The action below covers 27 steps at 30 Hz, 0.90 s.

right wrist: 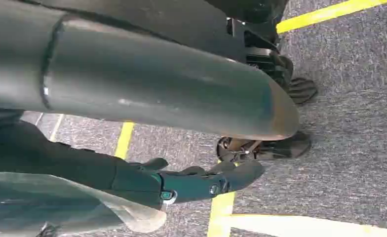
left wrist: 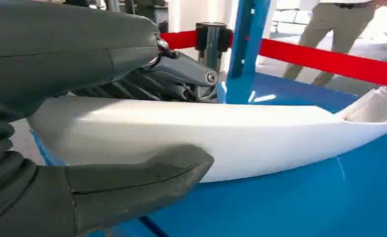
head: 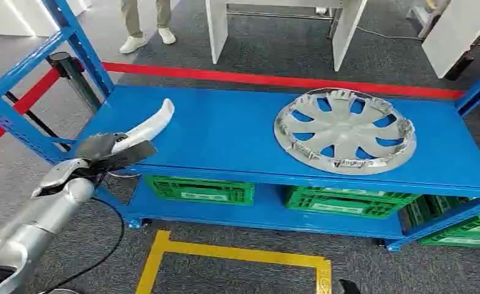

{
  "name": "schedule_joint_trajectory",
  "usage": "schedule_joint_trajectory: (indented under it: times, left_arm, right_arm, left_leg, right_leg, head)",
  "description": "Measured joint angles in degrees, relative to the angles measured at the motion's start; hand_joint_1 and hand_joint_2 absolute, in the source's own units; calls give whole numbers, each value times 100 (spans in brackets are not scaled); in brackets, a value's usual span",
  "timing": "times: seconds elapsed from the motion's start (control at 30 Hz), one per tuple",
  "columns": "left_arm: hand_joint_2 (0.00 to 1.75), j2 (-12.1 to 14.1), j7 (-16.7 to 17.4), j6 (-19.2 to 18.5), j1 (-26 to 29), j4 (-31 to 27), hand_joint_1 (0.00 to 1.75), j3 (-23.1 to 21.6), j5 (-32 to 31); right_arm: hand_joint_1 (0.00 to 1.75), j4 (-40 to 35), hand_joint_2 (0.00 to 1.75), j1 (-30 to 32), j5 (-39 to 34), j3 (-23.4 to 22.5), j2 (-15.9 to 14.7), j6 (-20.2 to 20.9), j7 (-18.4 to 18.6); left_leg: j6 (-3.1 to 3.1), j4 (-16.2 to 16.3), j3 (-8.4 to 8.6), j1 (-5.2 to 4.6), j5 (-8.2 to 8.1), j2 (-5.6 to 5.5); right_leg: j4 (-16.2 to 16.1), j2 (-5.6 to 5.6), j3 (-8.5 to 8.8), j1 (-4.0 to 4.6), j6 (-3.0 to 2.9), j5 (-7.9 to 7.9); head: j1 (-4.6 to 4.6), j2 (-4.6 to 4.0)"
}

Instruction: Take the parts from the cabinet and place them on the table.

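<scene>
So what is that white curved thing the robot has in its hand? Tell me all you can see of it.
The white curved part is a long, smooth, glossy shell, plastic by its look, tapering toward a rounded far tip. The left hand grips its near end, thumb on one side, darker fingers on the other. It points out over the left end of the blue shelf. Whether it touches the shelf is unclear.

white curved part (head: 149, 127) gripped, silver hubcap (head: 345, 130) flat
</scene>
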Motion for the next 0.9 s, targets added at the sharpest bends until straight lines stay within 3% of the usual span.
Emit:
schedule_joint_trajectory:
  times: [0.6, 0.9]
  left_arm:
    - [175, -177, -83, 518, -144, 208, 175, 46, -422]
    - [175, -229, -118, 1154, -193, 205, 175, -57, -1370]
  right_arm:
    - [0, 0, 0, -23, -92, 151, 0, 0, -2]
    - [0, 0, 0, -54, -153, 295, 0, -2, -2]
  left_leg:
    - [0, 0, -4, 0, 0, 0]
    - [0, 1, -4, 0, 0, 0]
  right_leg:
    - [0, 1, -4, 0, 0, 0]
    - [0, 1, -5, 0, 0, 0]
  head:
    - [0, 0]
    - [0, 0]
